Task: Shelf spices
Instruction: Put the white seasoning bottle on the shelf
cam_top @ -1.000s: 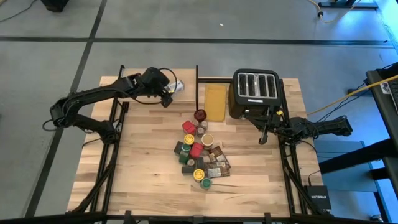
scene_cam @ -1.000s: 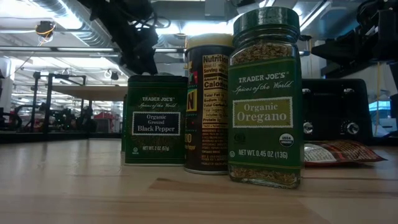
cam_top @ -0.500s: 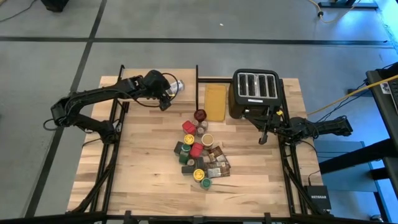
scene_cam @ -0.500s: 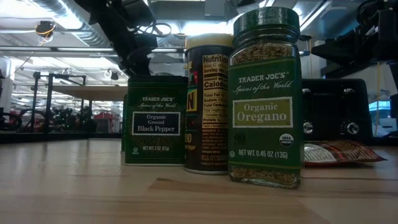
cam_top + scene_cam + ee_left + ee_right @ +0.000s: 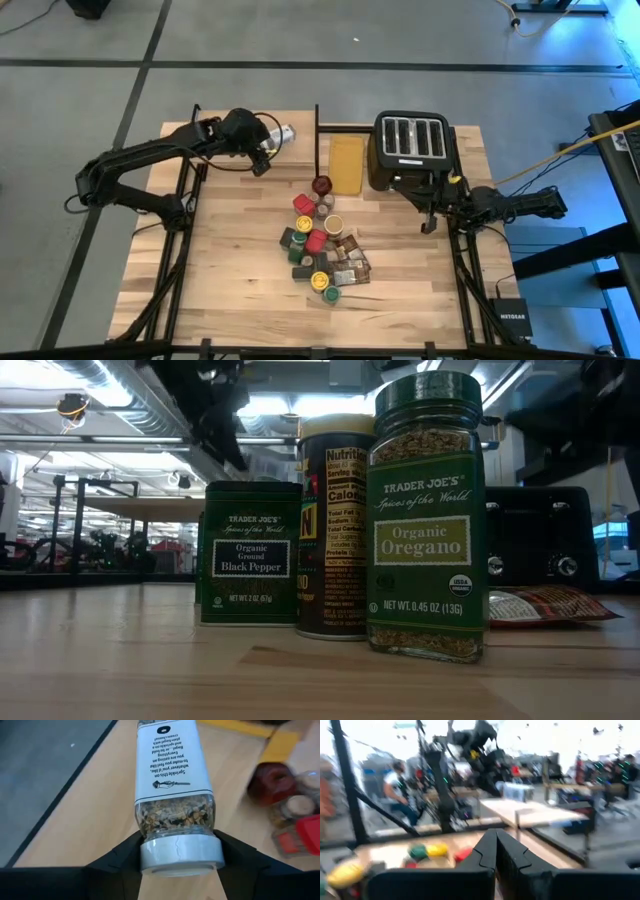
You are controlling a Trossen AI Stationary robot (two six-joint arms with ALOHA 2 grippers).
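Left gripper [image 5: 177, 862] pinches the white-capped end of a clear spice jar [image 5: 172, 785] just lifted off the shelf [image 5: 225, 135]; the jar's white label runs away from the fingers. Beyond the jar's far end stand the shelf's black upright [image 5: 318, 125], a tan-yellow board [image 5: 347, 163] and a black toaster [image 5: 412, 148]. The remaining spices [image 5: 322, 250] cluster on the table [image 5: 230, 270], well apart from this gripper. Right gripper [image 5: 496, 852], fingers pressed together and empty, hangs just beside the toaster. The low view reads labels: a black pepper tin [image 5: 250, 555] and an oregano jar [image 5: 425, 520], which hide most of the pile
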